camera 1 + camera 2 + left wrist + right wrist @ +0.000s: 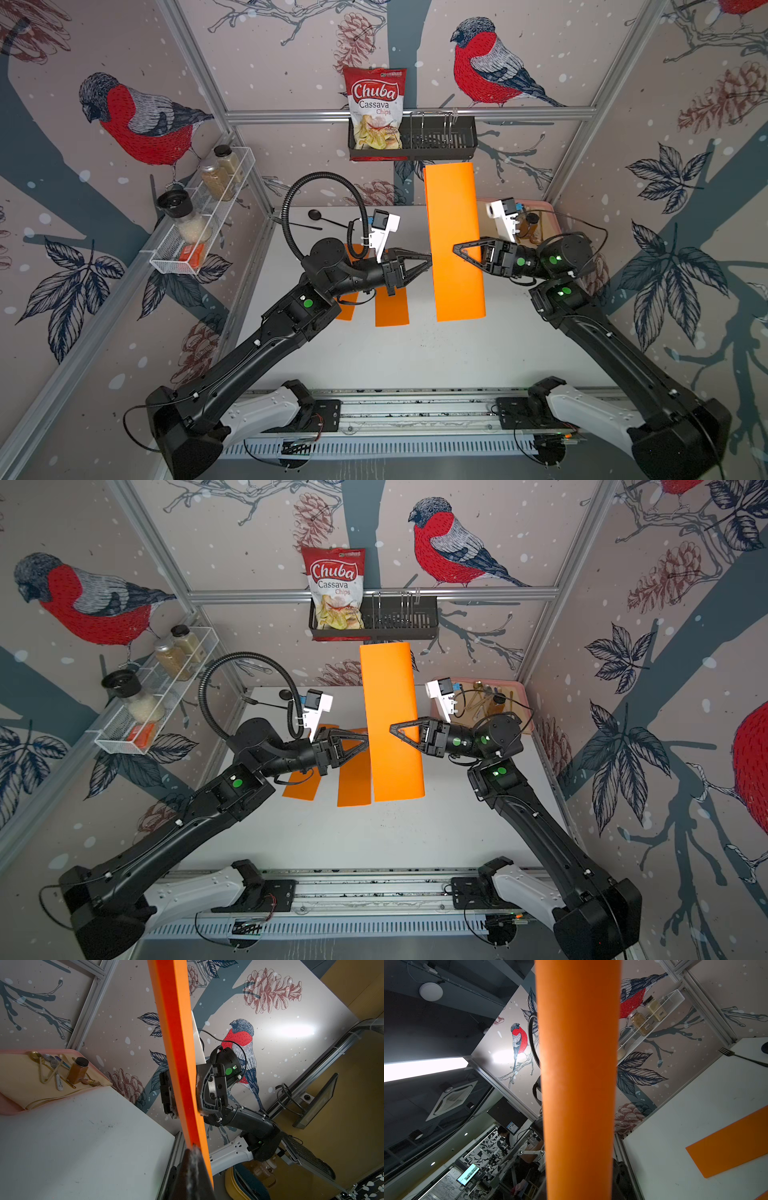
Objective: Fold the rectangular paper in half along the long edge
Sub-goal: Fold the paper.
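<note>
The orange rectangular paper (pixel 451 199) (pixel 388 679) hangs upright above the table, bent over on itself into a long narrow loop. My left gripper (pixel 430 259) (pixel 368 742) is shut on the paper's two free long edges, and its fingertips pinch them in the left wrist view (pixel 193 1147). From the opposite side my right gripper (pixel 456 248) (pixel 392 729) straddles the rounded bend, with one finger on each face of the paper (pixel 178 1043). In the right wrist view the paper (pixel 577 1064) fills the space between the jaws.
Two more orange sheets (pixel 390 305) (pixel 345 309) lie flat on the white table under my left arm. A pink tray (pixel 8 1105) with cutlery and a jar sits at the back right. A black spoon (pixel 316 215) lies at the back. A black rack (pixel 440 139) holds a chips bag.
</note>
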Robot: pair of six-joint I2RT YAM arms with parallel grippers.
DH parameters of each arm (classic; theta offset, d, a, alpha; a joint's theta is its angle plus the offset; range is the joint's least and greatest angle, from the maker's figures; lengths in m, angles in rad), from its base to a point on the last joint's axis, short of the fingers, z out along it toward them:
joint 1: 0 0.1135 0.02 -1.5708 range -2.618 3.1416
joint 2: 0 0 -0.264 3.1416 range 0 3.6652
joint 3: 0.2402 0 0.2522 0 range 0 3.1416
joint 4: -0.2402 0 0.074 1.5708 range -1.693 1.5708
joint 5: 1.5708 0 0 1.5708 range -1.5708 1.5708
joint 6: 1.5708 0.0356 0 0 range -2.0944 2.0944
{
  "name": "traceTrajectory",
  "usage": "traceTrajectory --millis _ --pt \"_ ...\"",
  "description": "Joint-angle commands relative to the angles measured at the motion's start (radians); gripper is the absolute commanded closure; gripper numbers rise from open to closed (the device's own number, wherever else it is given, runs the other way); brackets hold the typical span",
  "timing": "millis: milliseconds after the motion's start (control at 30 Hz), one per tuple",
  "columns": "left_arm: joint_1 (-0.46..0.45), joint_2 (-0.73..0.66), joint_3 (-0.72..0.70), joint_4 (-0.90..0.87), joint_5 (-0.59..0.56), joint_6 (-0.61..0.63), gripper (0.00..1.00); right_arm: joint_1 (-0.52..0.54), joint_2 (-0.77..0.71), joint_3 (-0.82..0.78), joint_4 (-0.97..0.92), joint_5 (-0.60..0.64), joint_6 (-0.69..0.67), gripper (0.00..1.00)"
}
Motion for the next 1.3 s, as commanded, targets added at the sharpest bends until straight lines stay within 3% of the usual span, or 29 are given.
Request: traceTrajectory --millis 0,1267 --pt "-0.001 -0.002 0.0 0.024 0.006 0.002 1.0 0.0 0.0 0.002 0.029 -0.025 -0.002 0.75" --pt "0.0 -0.004 -0.007 0.029 0.003 0.001 1.0 -0.012 -0.013 0.004 -0.013 -0.027 -0.034 0.82"
